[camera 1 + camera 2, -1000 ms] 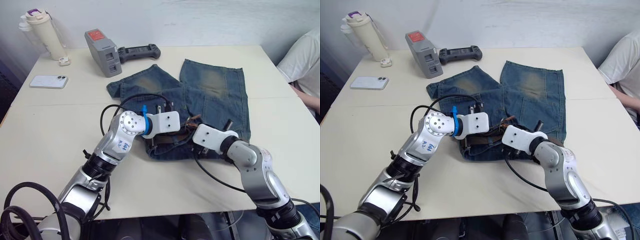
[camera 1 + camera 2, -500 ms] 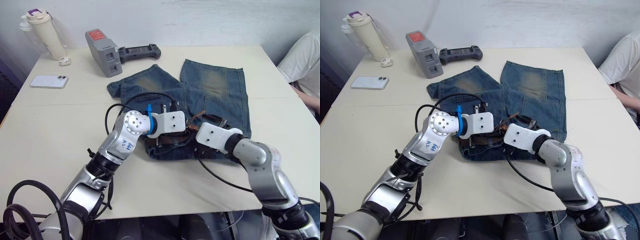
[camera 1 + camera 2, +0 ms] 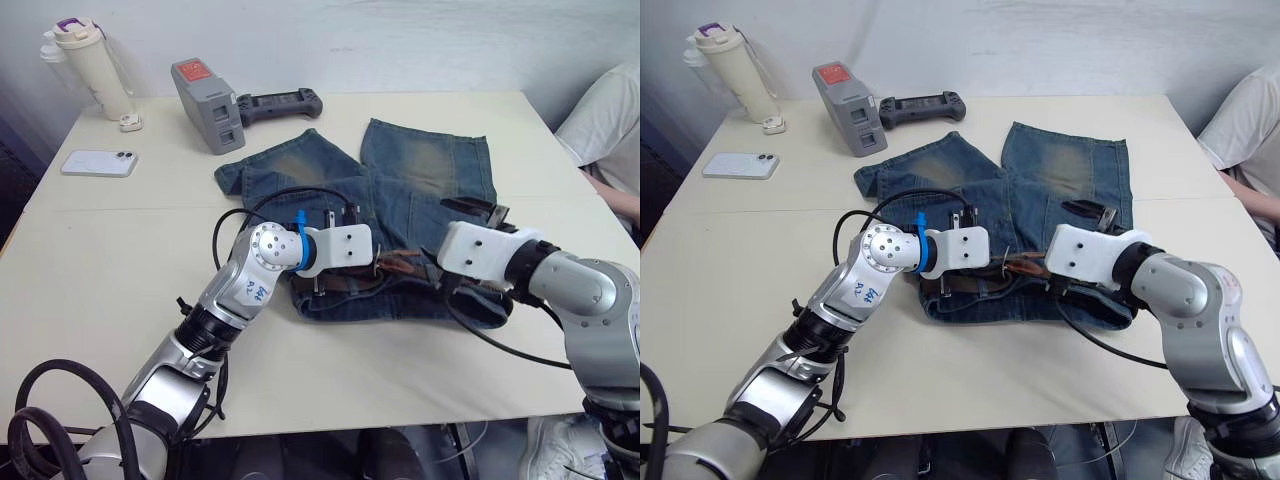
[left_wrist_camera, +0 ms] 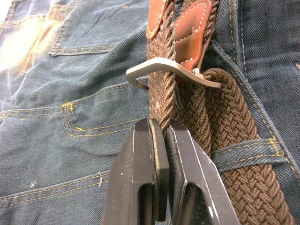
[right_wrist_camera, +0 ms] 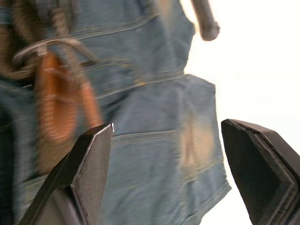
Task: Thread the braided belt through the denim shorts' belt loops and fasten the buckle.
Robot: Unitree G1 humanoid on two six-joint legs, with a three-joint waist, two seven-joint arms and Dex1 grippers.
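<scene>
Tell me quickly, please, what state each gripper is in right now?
Left gripper: shut, its fingertips pinching the braided belt just below the buckle.
Right gripper: open, holding nothing, above the denim shorts.

There is one table (image 3: 90, 260). On it lie one pair of denim shorts (image 3: 420, 170), one braided belt (image 4: 225, 136), one phone (image 3: 98, 162), one bottle (image 3: 88, 65), one gray box (image 3: 205, 105) and one black controller (image 3: 278, 102).

No readable text. Blue handwritten marks on left arm (image 3: 245, 292) illegible; red label on grey device (image 3: 205, 104) too small.
</scene>
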